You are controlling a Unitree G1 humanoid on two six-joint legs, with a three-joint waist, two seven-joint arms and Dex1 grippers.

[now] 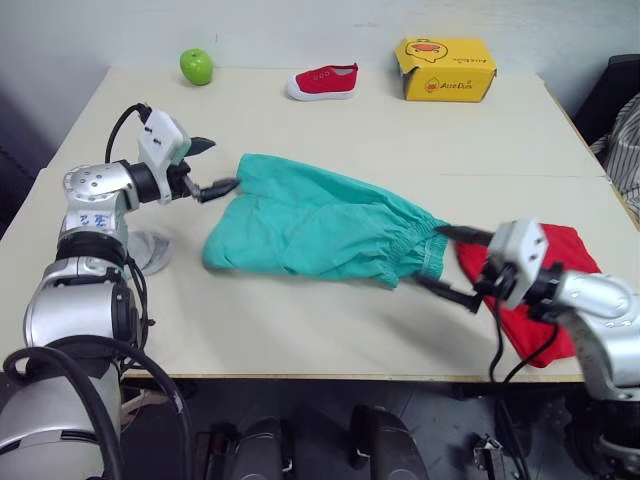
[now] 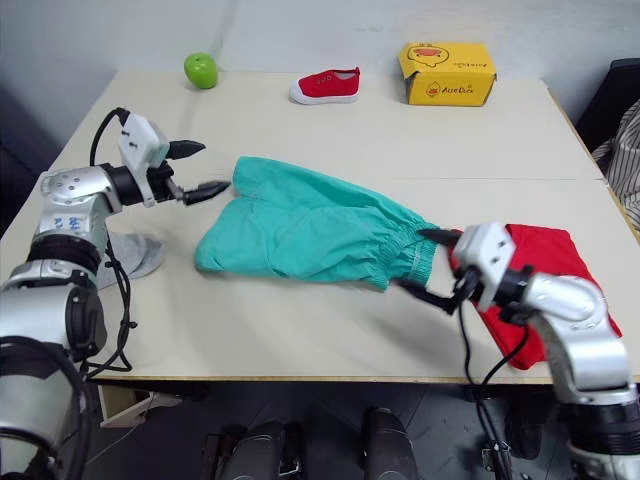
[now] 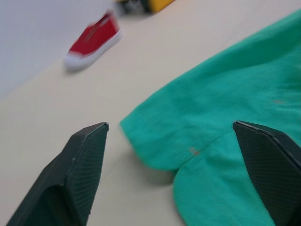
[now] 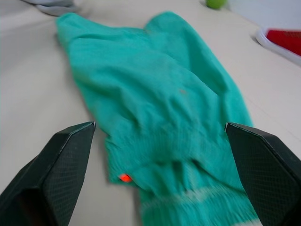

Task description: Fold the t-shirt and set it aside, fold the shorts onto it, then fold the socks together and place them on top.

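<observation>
Shorts: one, flat | t-shirt: one | left gripper, right gripper: both spread, empty

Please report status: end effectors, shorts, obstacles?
Both end effectors open: left at leg hem, right at waistband. Shorts spread flat, ungrasped. No obstacle nearby.

Lab: cluttered worktable, plain wall
</observation>
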